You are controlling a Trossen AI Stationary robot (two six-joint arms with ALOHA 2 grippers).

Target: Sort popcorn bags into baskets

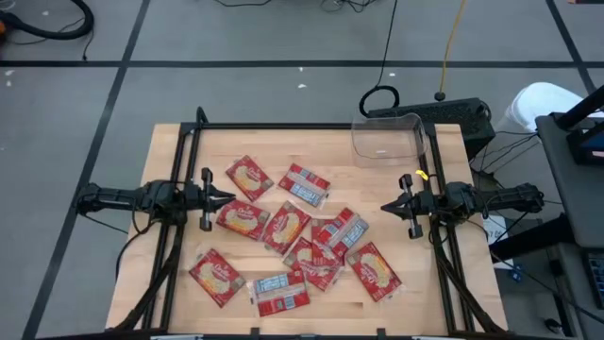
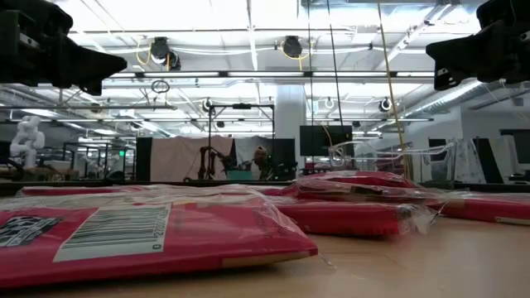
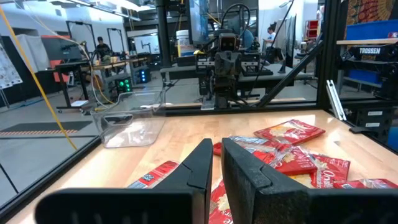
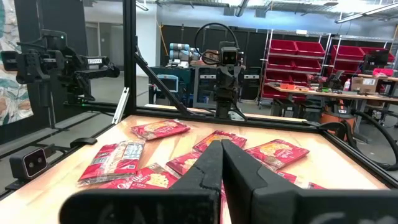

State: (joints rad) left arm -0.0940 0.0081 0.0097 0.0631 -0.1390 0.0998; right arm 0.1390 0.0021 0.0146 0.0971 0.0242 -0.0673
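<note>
Several red popcorn bags lie flat and scattered over the middle of the wooden table (image 1: 170,151), some overlapping, among them one (image 1: 248,176) at far left, one (image 1: 376,269) at near right and one label side up (image 1: 281,293) by the near edge. A clear basket (image 1: 387,140) stands at the far right corner and also shows in the left wrist view (image 3: 127,121). My left gripper (image 1: 229,199) (image 3: 217,146) hovers level at the left, slightly open with nothing in it. My right gripper (image 1: 385,207) (image 4: 222,144) hovers opposite it at the right, shut and holding nothing. Both are above the bags.
A black frame (image 1: 283,126) runs along the table's far edge and down both sides. A black box with cables lies beyond the far right corner. Bare wood shows along the far edge and at the near right corner (image 1: 444,302).
</note>
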